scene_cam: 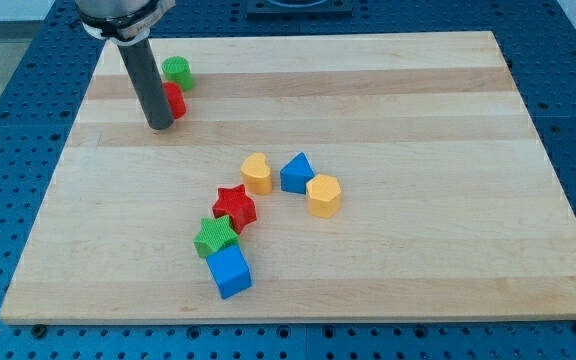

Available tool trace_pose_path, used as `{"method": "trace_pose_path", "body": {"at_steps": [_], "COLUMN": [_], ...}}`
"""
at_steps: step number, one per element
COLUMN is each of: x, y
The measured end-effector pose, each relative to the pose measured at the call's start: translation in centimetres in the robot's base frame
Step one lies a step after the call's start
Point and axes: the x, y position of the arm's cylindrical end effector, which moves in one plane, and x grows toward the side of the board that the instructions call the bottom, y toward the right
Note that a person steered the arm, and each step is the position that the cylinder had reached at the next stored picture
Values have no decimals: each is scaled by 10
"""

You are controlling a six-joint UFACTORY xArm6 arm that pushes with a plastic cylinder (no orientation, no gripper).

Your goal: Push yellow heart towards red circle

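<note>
My tip (pixel 159 125) rests far left beside the red circle (pixel 174 100), well apart from the yellow heart (pixel 257 174), so no push yet; this end effector is only a rod and cannot pinch.

red circle (pixel 175 100): half hidden by rod (pixel 146 85) | rod: in view up to its collar

A straight, dark grey rod with a smooth matte surface (round in section) hangs from a wider black collar; my tip (pixel 159 126) ends blunt.
</note>
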Motion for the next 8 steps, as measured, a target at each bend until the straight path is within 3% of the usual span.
{"method": "trace_pose_path", "body": {"at_steps": [1,3,4,5,8], "x": [11,30,56,89,99], "y": [1,134,167,164,107]}}
